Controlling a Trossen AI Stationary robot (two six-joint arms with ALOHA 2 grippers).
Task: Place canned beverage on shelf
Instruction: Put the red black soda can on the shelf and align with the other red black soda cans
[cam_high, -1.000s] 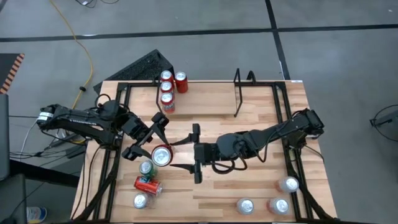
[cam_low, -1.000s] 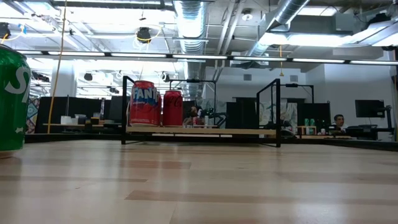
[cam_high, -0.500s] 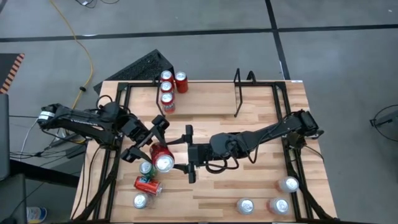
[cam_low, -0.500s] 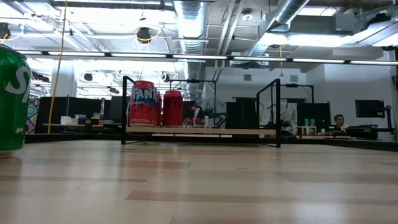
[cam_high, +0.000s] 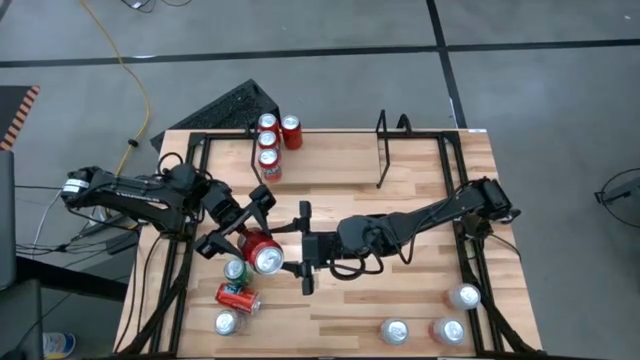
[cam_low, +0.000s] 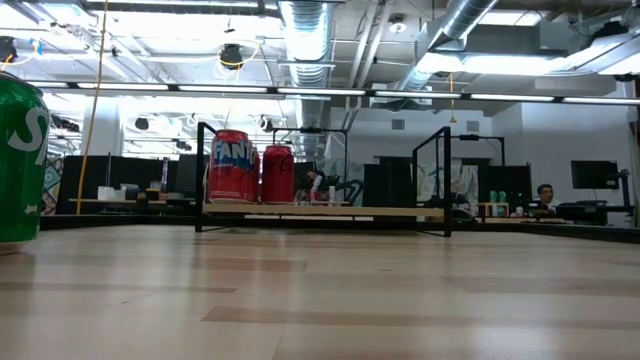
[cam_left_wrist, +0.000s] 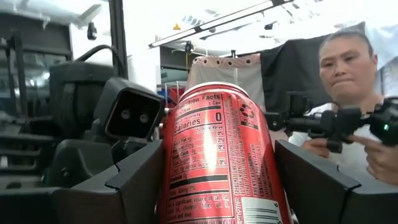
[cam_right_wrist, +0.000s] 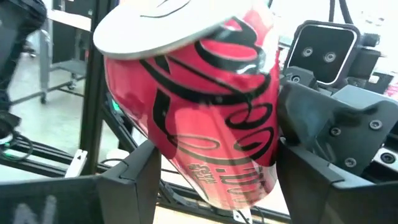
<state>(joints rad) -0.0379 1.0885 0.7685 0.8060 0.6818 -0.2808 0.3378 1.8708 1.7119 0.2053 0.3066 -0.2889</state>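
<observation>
A red beverage can (cam_high: 260, 248) hangs tilted above the table's left middle, and both grippers are shut on it. My left gripper (cam_high: 238, 226) reaches it from the left and my right gripper (cam_high: 292, 250) from the right. In the left wrist view the can (cam_left_wrist: 217, 155) fills the gap between the fingers, as the can (cam_right_wrist: 205, 124) does in the right wrist view. The shelf (cam_high: 382, 160) stands at the table's far edge with several red cans (cam_high: 268, 148) at its left end. In the low view the shelf (cam_low: 330, 211) shows far off. My left gripper pinches the can's round side wall (cam_left_wrist: 171, 180) between its two fingers, one on each side. It comes roughly level from the table's left. The can is lifted clear of the table and tilted, its silver top (cam_high: 268, 262) toward the near edge. My right gripper has its two fingers against opposite sides of the can's body (cam_right_wrist: 168, 168), below the silver top (cam_right_wrist: 168, 25). It comes level from the table's right. The can leans across the gap, clear of the table.
A green can (cam_high: 235, 269), a lying red can (cam_high: 238, 297) and a silver-topped can (cam_high: 226, 322) sit near left under the grippers. More cans (cam_high: 447, 330) stand near right. Black rails (cam_high: 190, 200) edge the table. A person (cam_left_wrist: 348, 93) holding controllers shows beyond.
My right gripper has closed further, on the can in my left gripper. The can has tipped over from top-up to tilted, with its red side now showing from above.
</observation>
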